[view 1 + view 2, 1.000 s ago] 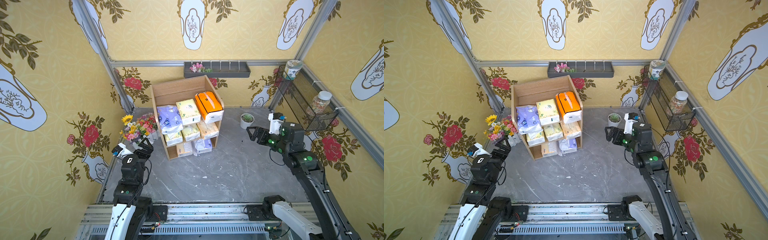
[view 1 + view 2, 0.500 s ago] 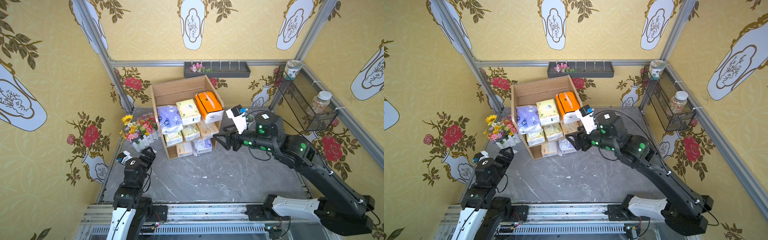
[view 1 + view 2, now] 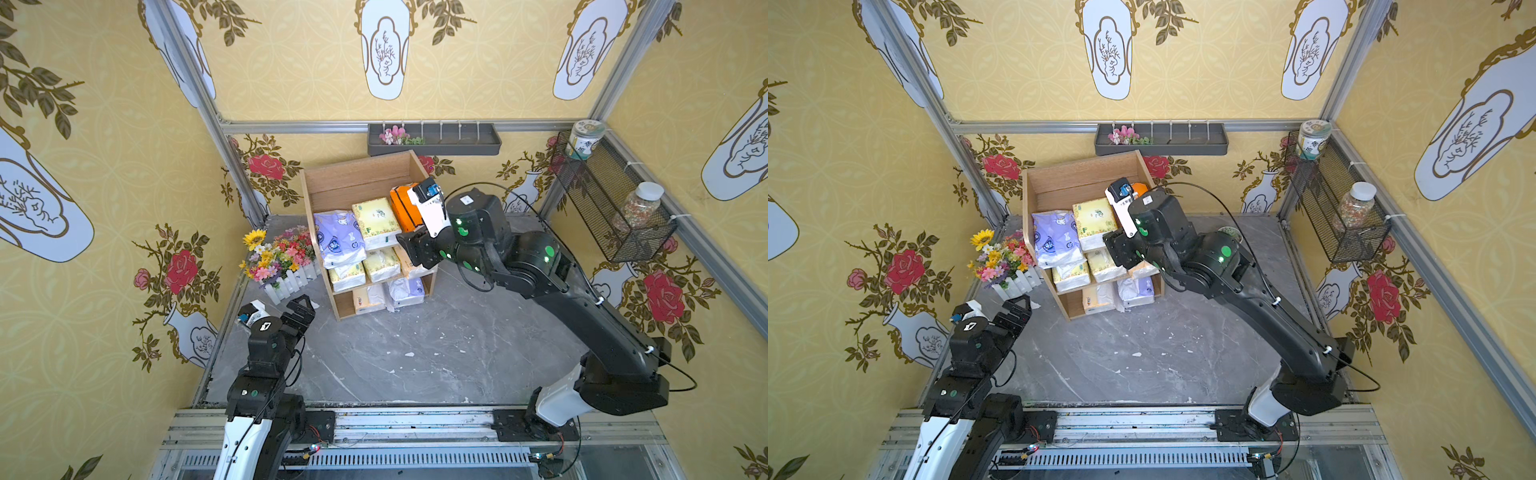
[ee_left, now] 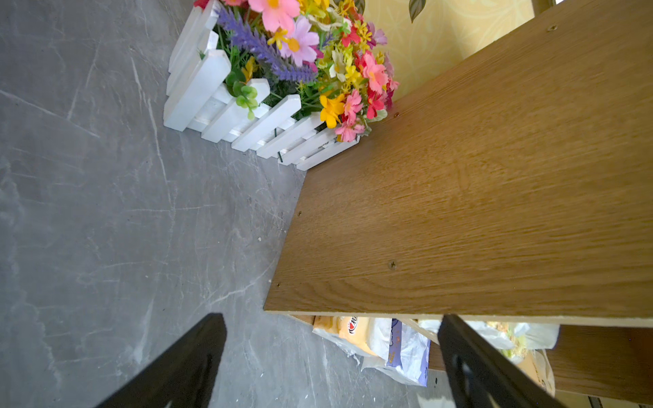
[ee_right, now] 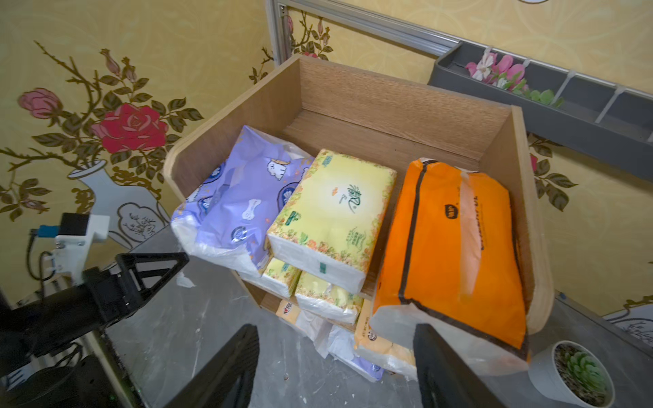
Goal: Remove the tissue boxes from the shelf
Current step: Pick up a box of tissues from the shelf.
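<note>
A: The left pincer [image 3: 301,309] is wide and empty, beside the shelf [image 3: 357,174], at its left front corner. Why?

B: It waits, I think. The tissue boxes [image 3: 380,264] all lie in the shelf; on top, lavender pack [image 5: 247,197], yellow pack [image 5: 332,212], orange pack [image 5: 456,243], soft and crinkled. The right pincer [image 5: 335,330], open and empty, faces the orange pack, probably to take it.

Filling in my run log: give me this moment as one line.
phase: approach | right gripper open, facing orange tissue pack on shelf top tier | left gripper open by shelf side | nothing held
</note>
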Motion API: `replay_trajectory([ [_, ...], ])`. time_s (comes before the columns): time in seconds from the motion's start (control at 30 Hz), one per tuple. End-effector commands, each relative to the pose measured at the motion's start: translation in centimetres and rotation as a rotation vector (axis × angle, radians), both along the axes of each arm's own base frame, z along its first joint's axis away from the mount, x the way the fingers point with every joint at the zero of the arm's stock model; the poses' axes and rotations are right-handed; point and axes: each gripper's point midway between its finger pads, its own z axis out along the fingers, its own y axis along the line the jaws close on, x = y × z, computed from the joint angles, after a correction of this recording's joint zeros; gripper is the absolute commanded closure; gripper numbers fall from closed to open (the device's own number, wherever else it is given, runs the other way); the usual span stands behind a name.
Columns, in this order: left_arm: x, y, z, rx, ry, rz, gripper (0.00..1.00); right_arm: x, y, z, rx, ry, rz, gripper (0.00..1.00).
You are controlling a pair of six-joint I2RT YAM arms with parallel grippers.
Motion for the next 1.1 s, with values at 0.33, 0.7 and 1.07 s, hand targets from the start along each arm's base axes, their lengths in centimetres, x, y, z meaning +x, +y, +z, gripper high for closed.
replay_trajectory([
  [0.33,-0.1,-0.7,0.4,0.009,-0.016,-0.048,0.00,5.3,-0.7,-3.0,-0.057,0.123,-0.097,0.36],
  [0.7,-0.2,-0.8,0.5,0.006,-0.030,-0.058,0.00,7.7,-0.1,-6.0,-0.105,0.170,-0.117,0.36],
  [1.07,-0.2,-1.0,1.3,0.010,-0.038,-0.071,0.00,7.2,-0.5,-5.7,-0.089,0.163,-0.116,0.63],
])
